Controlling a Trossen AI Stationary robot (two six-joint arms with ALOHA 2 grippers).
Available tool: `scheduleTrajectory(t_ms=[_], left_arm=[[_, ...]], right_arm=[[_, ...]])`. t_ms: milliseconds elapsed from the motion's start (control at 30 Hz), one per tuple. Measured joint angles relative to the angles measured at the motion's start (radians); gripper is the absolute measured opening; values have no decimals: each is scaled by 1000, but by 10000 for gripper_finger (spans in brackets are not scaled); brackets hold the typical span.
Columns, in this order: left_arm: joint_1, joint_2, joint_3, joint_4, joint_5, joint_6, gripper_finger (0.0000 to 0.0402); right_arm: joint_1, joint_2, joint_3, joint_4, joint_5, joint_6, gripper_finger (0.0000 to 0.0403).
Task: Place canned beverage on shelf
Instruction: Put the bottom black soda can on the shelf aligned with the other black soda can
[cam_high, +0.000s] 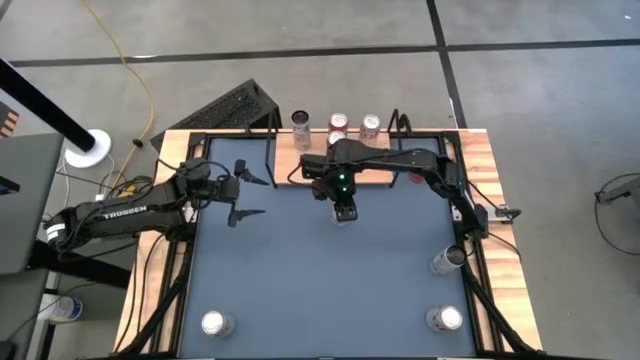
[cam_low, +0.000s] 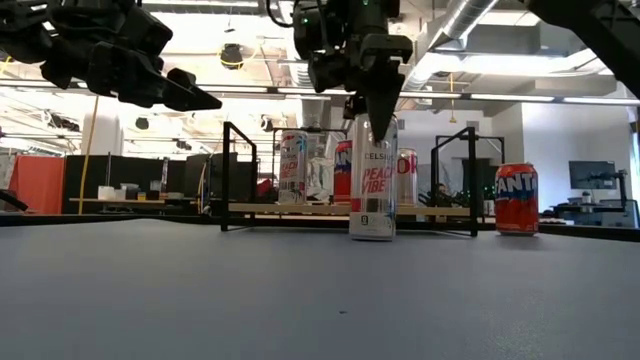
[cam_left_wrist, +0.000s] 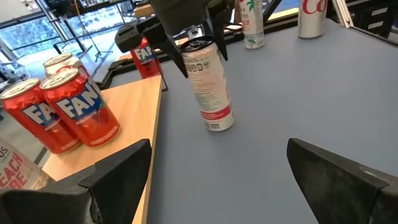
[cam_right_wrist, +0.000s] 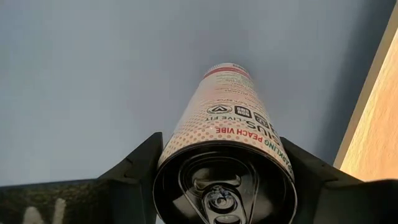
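Right gripper (cam_low: 372, 125) clamped on the rim of a tall white can (cam_low: 373, 180), can upright on the blue table (cam_high: 290, 270) just before the shelf (cam_low: 300, 208); left gripper (cam_high: 245, 192) off beside, jaws spread, empty

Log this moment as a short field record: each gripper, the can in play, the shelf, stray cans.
right gripper: around the top of the Celsius can, fingers at its sides
Celsius can: upright on the blue table, just in front of the shelf
left gripper: open, holding nothing, raised over the table's left side
shelf: holds several cans, including red Fanta cans
stray cans: one in each near corner of the table, one by the right edge
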Motion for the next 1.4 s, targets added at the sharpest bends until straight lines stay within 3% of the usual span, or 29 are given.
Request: scheduleTrajectory(t_ms=[133, 567, 833, 1167, 1300, 1400], left_arm=[[0, 0, 0, 0, 14, 1, 364], [0, 0, 0, 0, 16, 6, 364], [0, 0, 0, 0, 15, 9, 364], [0, 0, 0, -7, 15, 9, 364], [0, 0, 0, -12, 15, 8, 364], [0, 0, 0, -25, 14, 9, 364]], right_arm=[[7, -1, -7, 4, -2, 2, 245], [8, 1, -10, 15, 2, -15, 359], [8, 2, 75, 5, 55, -19, 359], [9, -4, 236, -20, 32, -57, 359], [13, -65, 218, -29, 43, 21, 359], [28, -179, 111, 33, 107, 69, 359]])
